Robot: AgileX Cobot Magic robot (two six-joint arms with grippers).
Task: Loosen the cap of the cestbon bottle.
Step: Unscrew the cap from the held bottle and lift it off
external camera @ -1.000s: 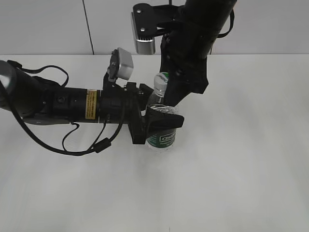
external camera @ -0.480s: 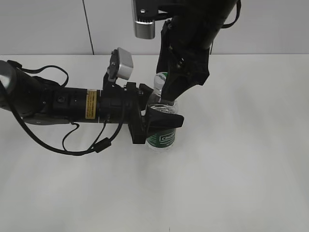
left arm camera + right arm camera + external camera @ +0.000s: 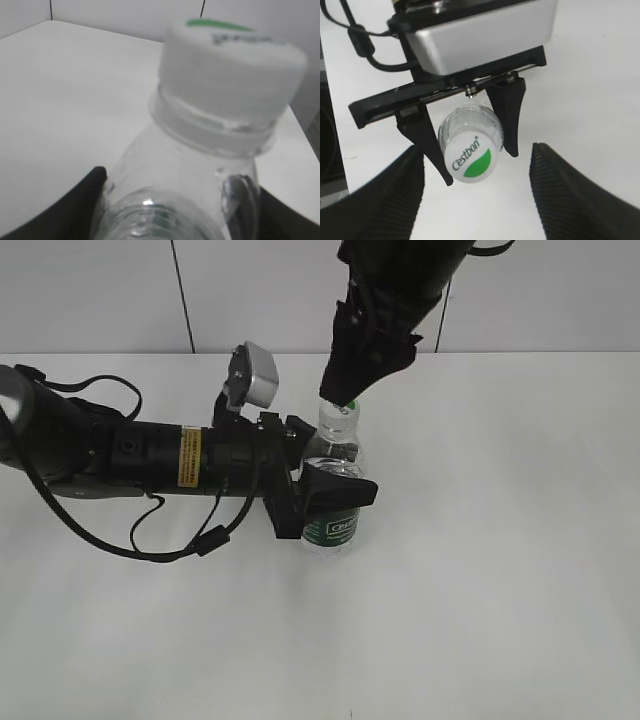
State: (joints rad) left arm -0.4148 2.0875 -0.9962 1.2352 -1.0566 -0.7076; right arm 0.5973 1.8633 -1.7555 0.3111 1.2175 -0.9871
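The cestbon bottle (image 3: 333, 523) stands upright on the white table, clear with a dark green label band. My left gripper (image 3: 335, 485) comes in from the left and is shut on its ribbed body; its black fingers flank the bottle (image 3: 190, 165) in the left wrist view (image 3: 175, 217). The white cap (image 3: 340, 412) sits on the neck, and its green half-disc and lettering show from above (image 3: 470, 160) and from the side (image 3: 230, 55). My right gripper (image 3: 345, 392) hangs just above the cap, open and empty, with its ribbed fingers wide apart on either side (image 3: 477, 200).
The white table (image 3: 500, 540) stretches to the right and in front of the bottle. The left arm with its cables (image 3: 120, 455) lies across the left half. A pale wall (image 3: 560, 300) stands behind the table.
My right arm has risen from around the bottle's neck to above the cap, which now shows uncovered. The left gripper and bottle have stayed in place.
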